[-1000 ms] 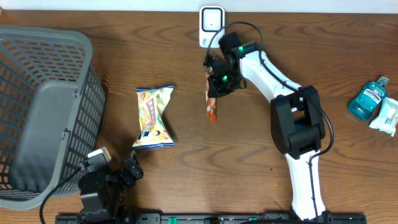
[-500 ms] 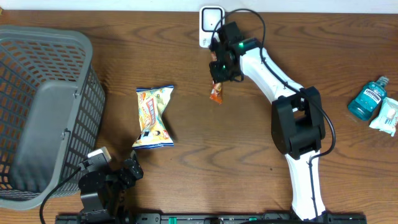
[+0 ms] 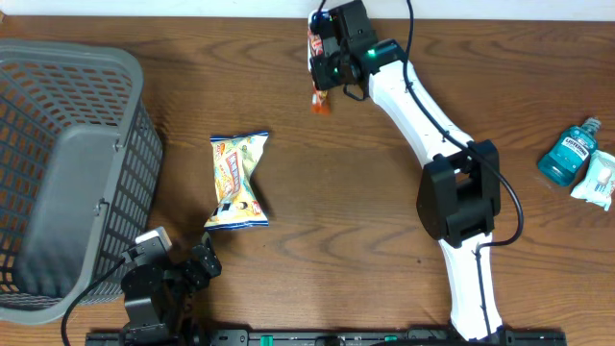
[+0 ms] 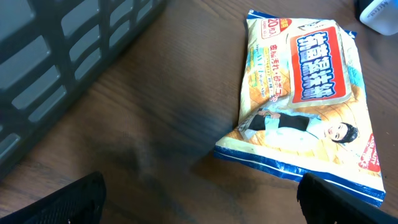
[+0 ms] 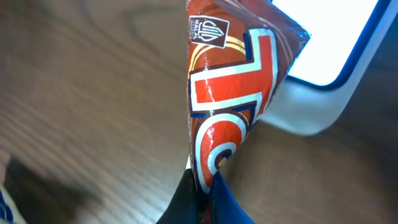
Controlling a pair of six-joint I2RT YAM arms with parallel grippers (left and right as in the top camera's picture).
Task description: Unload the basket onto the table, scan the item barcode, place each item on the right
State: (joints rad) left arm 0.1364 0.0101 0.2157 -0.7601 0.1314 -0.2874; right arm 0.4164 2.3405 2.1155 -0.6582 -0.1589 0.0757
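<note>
right hand (image 3: 325,69): clenched on orange snack packet (image 5: 227,106), packet held just over white scanner (image 5: 323,68) at far table (image 3: 317,192) edge | left hand (image 3: 200,262): released wide, low beside basket (image 3: 58,144), wipes pack (image 4: 305,106) near

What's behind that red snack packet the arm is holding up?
A white scanner with a bright panel sits on the wooden table behind the red snack packet. The packet covers part of it, so that portion cannot be seen.

Grey plastic mesh basket (image 3: 58,173) at the left edge of the brown wooden table (image 3: 336,221), pale crinkled wipes pack (image 3: 236,181) right of it, red-orange foil wrapper (image 3: 318,96) at top centre by the white flat plastic scanner (image 5: 329,56), teal plastic mouthwash bottle (image 3: 570,152) far right, small white packet (image 3: 596,181) just beside it.
</note>
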